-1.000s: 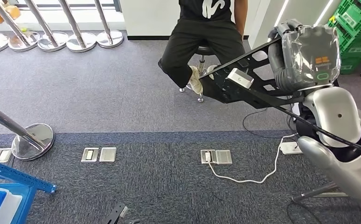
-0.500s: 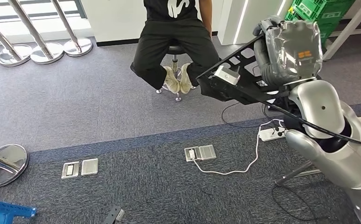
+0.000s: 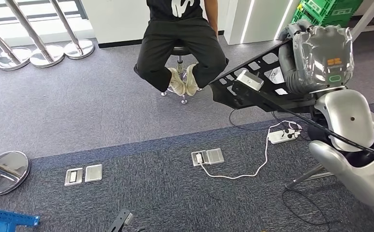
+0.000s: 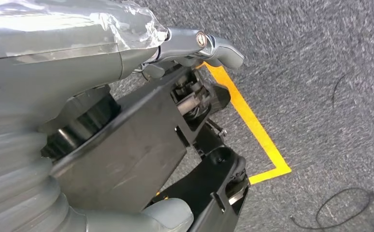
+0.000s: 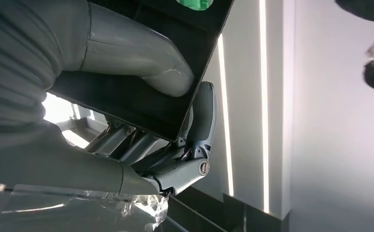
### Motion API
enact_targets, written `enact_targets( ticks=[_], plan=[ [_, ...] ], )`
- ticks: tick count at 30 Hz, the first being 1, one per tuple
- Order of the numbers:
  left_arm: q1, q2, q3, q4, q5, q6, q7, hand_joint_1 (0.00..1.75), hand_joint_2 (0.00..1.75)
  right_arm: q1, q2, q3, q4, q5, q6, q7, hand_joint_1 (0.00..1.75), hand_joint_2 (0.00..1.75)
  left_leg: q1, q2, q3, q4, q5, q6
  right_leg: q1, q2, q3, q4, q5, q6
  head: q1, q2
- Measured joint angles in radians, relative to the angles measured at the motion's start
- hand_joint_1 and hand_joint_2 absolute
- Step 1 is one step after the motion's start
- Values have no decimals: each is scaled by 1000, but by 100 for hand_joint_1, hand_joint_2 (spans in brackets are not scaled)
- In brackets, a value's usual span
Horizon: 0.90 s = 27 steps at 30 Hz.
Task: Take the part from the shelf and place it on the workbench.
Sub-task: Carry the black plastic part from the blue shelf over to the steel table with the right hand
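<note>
The part [image 3: 252,92] is matt black perforated plate. The right hand [image 5: 141,121] gripping it is smooth grey plastic, its back wrapped in crinkled clear film. At ten o'clock, polished chrome stanchion bases [image 3: 54,54] stand on rough grey carpet [image 3: 79,106].

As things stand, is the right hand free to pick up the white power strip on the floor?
Probably not: the right hand grips the black part, held up well above the power strip.
</note>
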Motion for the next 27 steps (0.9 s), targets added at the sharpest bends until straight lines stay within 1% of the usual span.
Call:
enact_targets(
  ticks=[1, 2, 3, 4, 5, 6, 7, 8, 9, 10, 11, 12, 13, 14, 15, 16, 17, 18, 19, 20, 21, 22, 23, 24, 25, 26, 27],
  plan=[
    [0, 0, 0, 0, 0, 0, 0, 0, 175, -1, 0, 0, 0, 0, 0, 0, 175, 175, 1, 5, 2, -1, -1, -5, 0, 7, 0, -2, 1, -7, -2, 0],
    [0, 0, 0, 0, 0, 0, 0, 0, 175, -1, 0, 0, 0, 0, 0, 0, 175, 175, 2, 4, 4, 5, -7, -11, -1, 12, 3, -6, 3, -13, -5, 0],
    [-1, 0, 0, 0, 0, 0, 0, 0, 175, -3, 0, -1, 0, 0, 0, 0, 175, 175, 3, -2, -1, 24, -22, -15, -2, 17, 6, -10, 5, -20, -8, 0],
    [-1, 0, 0, 0, 0, 0, 0, 0, 175, -5, 0, -1, 0, 0, 0, 0, 175, 175, 4, -10, -14, 62, -46, -17, -4, 20, 9, -14, 7, -27, -13, 0],
    [-1, 0, 0, 0, 0, 0, 0, 0, 175, -6, 1, -1, 0, 0, 0, 0, 175, 175, 6, -21, -39, 121, -79, -18, -4, 25, 11, -15, 8, -33, -19, 0],
    [0, 0, 0, 0, 0, 0, 0, 0, 175, -7, 1, -1, 0, 0, 0, 0, 175, 175, 6, -28, -72, 189, -111, -18, -3, 31, 11, -15, 7, -37, -26, 0],
    [1, 0, 0, 0, 0, 0, 0, 0, 175, -6, 1, -1, 0, 0, 0, 0, 175, 175, 6, -32, -102, 251, -133, -19, -2, 37, 11, -14, 6, -39, -32, 0],
    [2, 0, 0, 0, 0, 0, 0, 0, 175, -6, 2, -1, 0, 0, 0, 0, 175, 175, 6, -34, -123, 288, -139, -19, -1, 45, 11, -12, 5, -40, -37, 0],
    [2, 0, 0, 0, 0, 0, 0, 0, 175, -5, 2, 0, 0, 0, 0, 0, 175, 175, 6, -35, -126, 287, -125, -18, 0, 53, 11, -10, 4, -40, -41, 0],
    [2, 0, 0, 0, 0, 0, 0, 0, 175, -5, 2, 0, 0, 0, 0, 0, 175, 175, 6, -37, -112, 248, -93, -16, 0, 61, 11, -7, 3, -40, -45, 0],
    [1, 0, 0, 0, 0, 0, 0, 0, 175, -5, 2, 0, 0, 0, 0, 0, 175, 175, 7, -45, -86, 183, -52, -13, 0, 70, 11, -4, 0, -38, -49, 0],
    [1, 0, 0, 0, 0, 0, 0, 0, 175, -5, 2, 0, 0, 0, 0, 0, 175, 175, 7, -58, -58, 116, -20, -10, 1, 78, 10, 1, -3, -35, -53, 0],
    [1, 0, 0, 0, 0, 0, 0, 0, 175, -5, 2, 0, 0, 0, 0, 0, 175, 175, 9, -69, -38, 63, 0, -8, 1, 85, 7, 5, -5, -31, -55, 0],
    [1, 1, 0, 0, 0, 0, 0, 0, 175, -5, 2, 0, 0, 0, 0, 0, 175, 175, 8, -78, -26, 32, 7, -6, 0, 92, 4, 8, -7, -27, -56, 0],
    [1, 1, 0, 0, 0, -1, 0, 0, 175, -4, 2, 0, 0, 0, 0, 0, 175, 175, 7, -79, -24, 22, 5, -4, -1, 98, 2, 9, -6, -22, -56, 0],
    [1, 1, 0, 0, 0, -1, 0, 0, 175, -4, 2, -1, 0, 0, 0, 0, 175, 175, 6, -74, -22, 16, 6, 0, -3, 103, 0, 7, -5, -16, -55, 0],
    [0, 1, 0, 0, 0, -1, 0, 0, 175, -3, 1, -1, 1, 0, 0, 0, 175, 175, 5, -68, -20, 10, 8, 5, -5, 102, 0, 9, -7, -11, -56, 0],
    [-2, 1, 0, 0, 0, -1, 0, 0, 175, -4, 0, -2, 1, 0, 0, 0, 175, 175, 6, -62, -16, 4, 12, 11, -6, 94, -5, 20, -16, -6, -55, 0],
    [-3, 1, 0, 0, 0, -1, 0, 0, 175, -5, -1, -2, 1, 0, 0, 0, 175, 175, 7, -56, -13, -4, 15, 16, -6, 81, -17, 47, -34, -2, -50, 0],
    [-4, 1, 0, 0, 0, -1, 0, 0, 175, -6, -1, -3, 1, 0, 0, 0, 175, 175, 7, -51, -10, -8, 17, 19, -7, 64, -40, 97, -61, 3, -44, 0],
    [-4, 1, 0, 0, 0, -1, 0, 0, 175, -6, -2, -4, 1, 0, 0, 0, 175, 175, 7, -46, -9, -10, 17, 21, -8, 50, -71, 160, -90, 9, -36, 0],
    [-3, 1, 0, 0, 0, -1, 0, 0, 175, -5, -2, -4, 1, 0, 0, 0, 175, 175, 6, -40, -9, -10, 17, 21, -11, 43, -103, 224, -114, 13, -31, 0],
    [-3, 1, 0, 0, 0, -1, 0, 0, 175, -3, -2, -4, 1, 0, 0, 0, 175, 175, 6, -34, -9, -9, 16, 22, -13, 39, -126, 267, -124, 16, -27, 0],
    [-3, 1, 0, 0, 0, -1, 0, 0, 175, -2, -2, -4, 2, 0, 0, 0, 175, 175, 6, -29, -8, -9, 15, 21, -16, 36, -132, 272, -114, 18, -23, 0],
    [-3, 1, 0, 0, 0, -1, 0, 0, 175, -2, -2, -4, 2, 0, 0, 0, 175, 175, 7, -24, -7, -8, 13, 20, -18, 32, -116, 238, -87, 20, -19, 0],
    [-3, 1, 0, 0, 0, -1, -1, 0, 175, -2, -2, -4, 3, 0, 0, 0, 175, 175, 7, -20, -5, -7, 10, 18, -19, 24, -82, 168, -50, 20, -15, 0],
    [-3, 1, 0, 0, 0, -1, -1, 0, 175, -3, -2, -4, 3, 0, 0, 0, 175, 175, 7, -16, -2, -7, 8, 14, -17, 11, -45, 96, -22, 19, -11, 0]
  ],
)
